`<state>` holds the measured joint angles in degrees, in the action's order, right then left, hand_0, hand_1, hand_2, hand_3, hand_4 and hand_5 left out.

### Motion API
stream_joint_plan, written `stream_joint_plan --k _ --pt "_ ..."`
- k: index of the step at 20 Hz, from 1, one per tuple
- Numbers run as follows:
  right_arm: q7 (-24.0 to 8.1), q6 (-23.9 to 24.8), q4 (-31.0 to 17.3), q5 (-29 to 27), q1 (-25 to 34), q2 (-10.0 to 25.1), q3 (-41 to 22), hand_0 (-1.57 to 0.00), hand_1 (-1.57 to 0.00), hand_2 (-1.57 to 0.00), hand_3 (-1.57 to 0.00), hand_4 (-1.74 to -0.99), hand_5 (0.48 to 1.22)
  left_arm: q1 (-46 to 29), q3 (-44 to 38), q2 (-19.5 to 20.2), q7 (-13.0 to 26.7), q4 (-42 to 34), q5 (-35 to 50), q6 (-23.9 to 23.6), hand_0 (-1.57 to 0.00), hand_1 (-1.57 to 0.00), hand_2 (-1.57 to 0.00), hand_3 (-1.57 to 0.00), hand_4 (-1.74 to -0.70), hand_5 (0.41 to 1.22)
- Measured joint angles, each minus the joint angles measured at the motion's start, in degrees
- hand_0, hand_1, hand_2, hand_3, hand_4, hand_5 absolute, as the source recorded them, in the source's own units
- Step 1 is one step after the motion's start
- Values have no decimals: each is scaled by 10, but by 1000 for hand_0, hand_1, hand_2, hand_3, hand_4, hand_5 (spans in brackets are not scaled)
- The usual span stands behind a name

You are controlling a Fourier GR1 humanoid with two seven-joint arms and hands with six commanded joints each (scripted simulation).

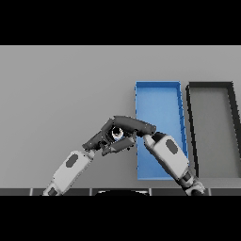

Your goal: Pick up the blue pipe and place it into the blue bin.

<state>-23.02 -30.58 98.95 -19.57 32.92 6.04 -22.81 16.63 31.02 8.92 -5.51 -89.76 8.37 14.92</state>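
Two bins: blue bin (160, 101), black bin (211, 127) beside.

1. The surface (61, 84) is plain grey.
2. The blue bin (158, 89) is bright blue inside and out.
3. The second bin (210, 85) has black walls and a grey floor.
4. The left hand (99, 140) and right hand (132, 124) are dark; both arms are white and grey.

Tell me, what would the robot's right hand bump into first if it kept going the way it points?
Probably the left hand: the right hand points leftward at it, and they already seem to meet around a small object. Depth is unclear.
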Motion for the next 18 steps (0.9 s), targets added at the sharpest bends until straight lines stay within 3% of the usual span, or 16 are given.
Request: stream_joint_plan --k 2,4,6,7,8,9,11,14,16,18 --pt "30 -5 9 18 -10 3 -4 -1424 -1427 -1427 -1376 -1456 1010 5 1 -6 8 3 0 0 -1429 -1423 -1419 -588 -1719 1214" --pt "65 -8 17 47 -24 7 -8 -1477 -1479 -1479 -1446 -1465 1086 4 5 -1 16 -1 -6 0 -1480 -1454 -1474 -550 -1727 1216" --pt "71 -10 17 54 -24 3 -6 -1511 -1512 -1512 -1491 -1471 1135 5 8 9 10 -5 -16 -5 -1513 -1423 -1509 -510 -1732 1218" --pt "58 -9 24 48 -27 1 -5 -1523 -1524 -1524 -1507 -1473 1152 9 8 13 12 -6 -14 -4 -1499 -1356 -1521 -505 -1734 1219" --pt "52 -15 23 39 -27 -6 -6 -1533 -1533 -1533 -1520 -1474 1166 12 10 16 4 -3 -15 -1 -1426 -1220 -1350 -531 -1637 1219" --pt "42 -16 21 33 -23 -10 -3 -1540 -1541 -1541 -1530 -1477 1177 16 11 16 -2 1 -19 3 -1407 -1190 -1242 -518 -1544 1219" --pt "43 -20 16 48 -24 -17 0 -1551 -1552 -1552 -1545 -1480 1193 23 11 20 3 10 -27 11 -979 -802 -819 -332 -1343 1220" --pt "31 -29 31 49 -32 -24 4 -1561 -1561 -1561 -1558 -1482 1206 22 9 30 0 6 -33 50 -501 -410 -419 -170 -1110 1184" --pt "22 -35 33 51 -34 -33 8 -1565 -1565 -1565 -1562 -1483 1212 16 4 34 1 3 -51 57 -320 -262 -268 -108 -995 1042" --pt "38 -41 36 53 -43 -36 15 -1567 -1567 -1567 -1566 -1484 1215 19 -2 33 2 4 -70 50 -205 -167 -171 -69 -912 901"
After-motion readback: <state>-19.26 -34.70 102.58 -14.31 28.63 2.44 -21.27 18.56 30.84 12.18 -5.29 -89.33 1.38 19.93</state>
